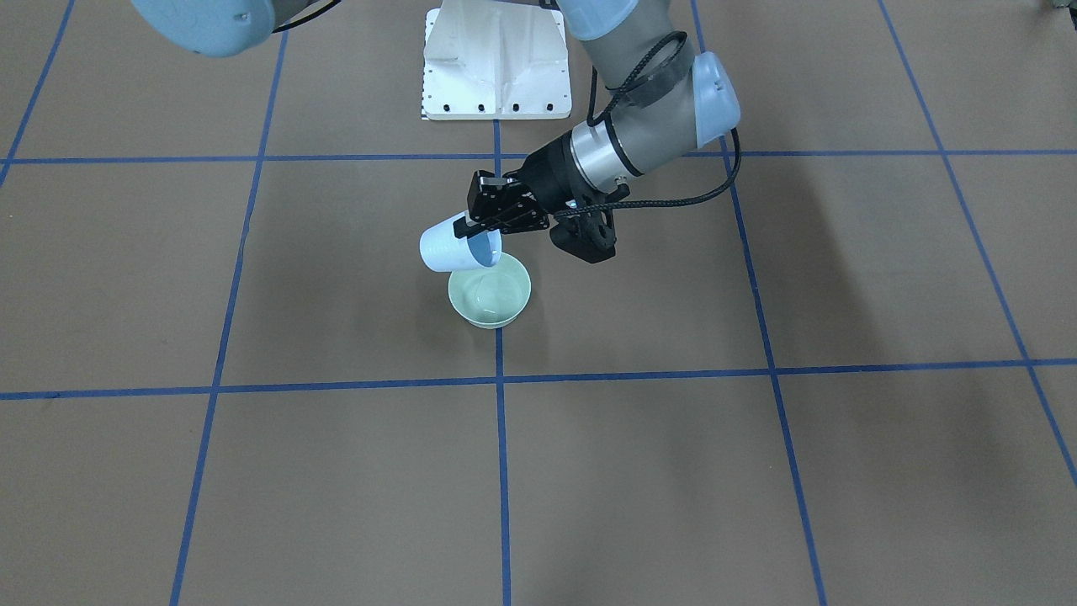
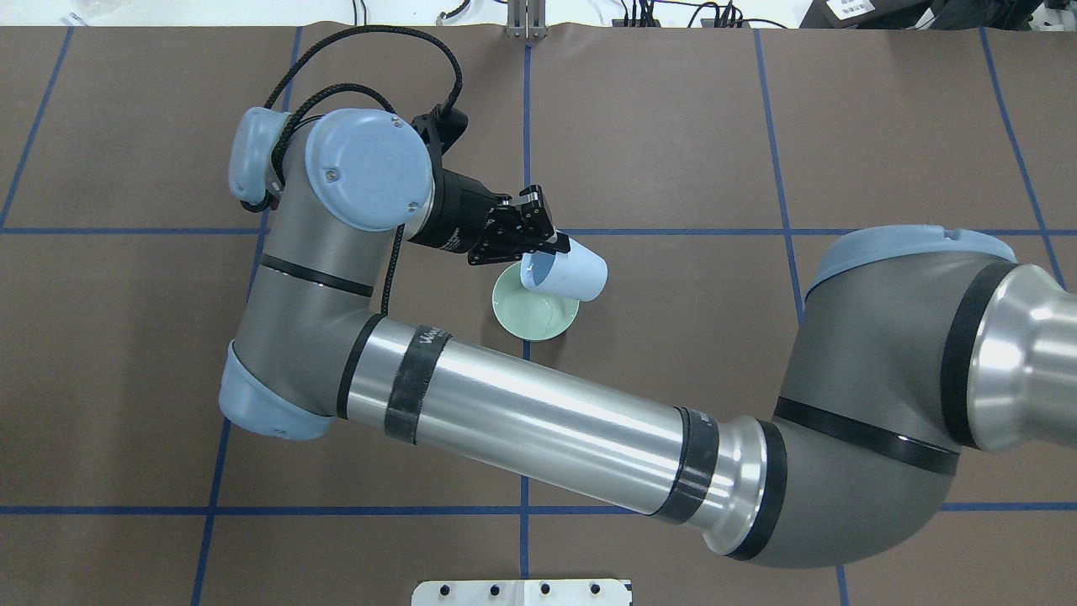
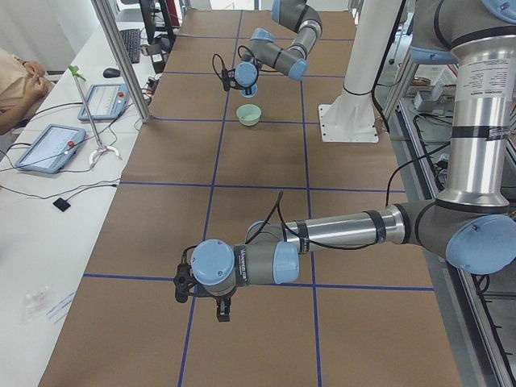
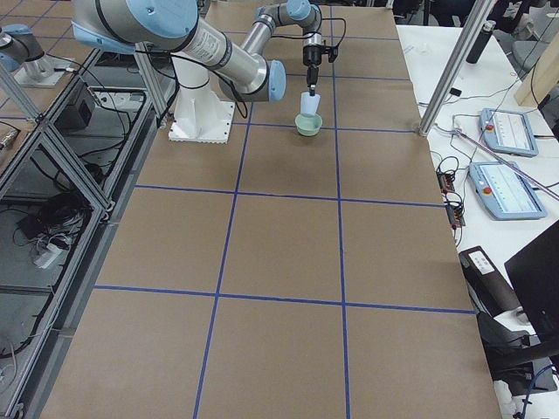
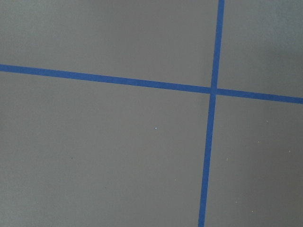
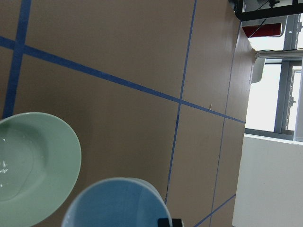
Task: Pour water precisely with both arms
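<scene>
My right gripper [image 1: 475, 229] is shut on the rim of a light-blue cup [image 1: 442, 248], which is tipped on its side. The cup's mouth hangs over a pale green bowl [image 1: 458, 303] standing on the brown table. Faint glossy glints of water [image 1: 492, 290] show inside the bowl. From above, the right arm crosses the table, and the cup [image 2: 568, 273] overlaps the bowl's [image 2: 505, 311] far edge. The right wrist view shows the cup [image 6: 113, 203] beside the bowl [image 6: 52, 156]. My left gripper [image 3: 222, 313] hangs low over bare table far from the bowl; I cannot tell its state.
A white pedestal [image 1: 496, 67] stands behind the bowl. Blue tape lines [image 1: 499, 379] grid the table. Along the side bench lie tablets [image 3: 48, 145] and cables, with metal posts [image 3: 121, 56] and a seated person [image 3: 16, 81]. Control boxes [image 4: 502, 131] sit on the other side.
</scene>
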You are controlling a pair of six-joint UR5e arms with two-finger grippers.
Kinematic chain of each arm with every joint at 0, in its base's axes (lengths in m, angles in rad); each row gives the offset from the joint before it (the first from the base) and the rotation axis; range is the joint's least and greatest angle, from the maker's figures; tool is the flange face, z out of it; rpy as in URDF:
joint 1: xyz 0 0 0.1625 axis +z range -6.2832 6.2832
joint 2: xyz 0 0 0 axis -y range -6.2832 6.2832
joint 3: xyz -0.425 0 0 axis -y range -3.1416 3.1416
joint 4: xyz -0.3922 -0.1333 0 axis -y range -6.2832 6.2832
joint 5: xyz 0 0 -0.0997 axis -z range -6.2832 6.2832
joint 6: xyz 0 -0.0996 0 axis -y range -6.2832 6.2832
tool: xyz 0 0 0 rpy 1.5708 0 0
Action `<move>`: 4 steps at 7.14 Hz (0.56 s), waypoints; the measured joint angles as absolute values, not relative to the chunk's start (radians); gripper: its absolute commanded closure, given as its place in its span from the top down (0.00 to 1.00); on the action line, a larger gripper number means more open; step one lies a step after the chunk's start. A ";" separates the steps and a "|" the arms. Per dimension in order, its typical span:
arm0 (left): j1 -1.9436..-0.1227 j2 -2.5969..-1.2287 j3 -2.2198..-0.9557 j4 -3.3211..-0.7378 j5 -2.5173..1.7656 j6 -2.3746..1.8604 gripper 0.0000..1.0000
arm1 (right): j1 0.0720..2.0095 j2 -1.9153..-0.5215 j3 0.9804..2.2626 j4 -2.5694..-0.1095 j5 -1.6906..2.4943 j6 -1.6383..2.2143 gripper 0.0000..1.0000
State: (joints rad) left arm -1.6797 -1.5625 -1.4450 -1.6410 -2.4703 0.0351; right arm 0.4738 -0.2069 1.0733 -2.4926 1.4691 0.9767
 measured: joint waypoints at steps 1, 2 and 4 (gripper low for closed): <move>-1.680 -1.563 -1.445 -1.643 -2.471 0.037 1.00 | 0.486 -0.277 1.184 -2.493 1.469 0.963 0.00; -1.680 -1.563 -1.446 -1.644 -2.471 0.038 1.00 | 0.499 -0.363 1.316 -2.490 1.468 0.939 0.00; -1.680 -1.564 -1.454 -1.643 -2.472 0.034 1.00 | 0.522 -0.535 1.587 -2.464 1.468 0.878 0.00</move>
State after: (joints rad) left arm -1.6797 -1.5644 -1.4543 -1.6433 -2.4715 0.0345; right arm 0.5223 -0.5349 1.5872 -2.4641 1.4680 0.8779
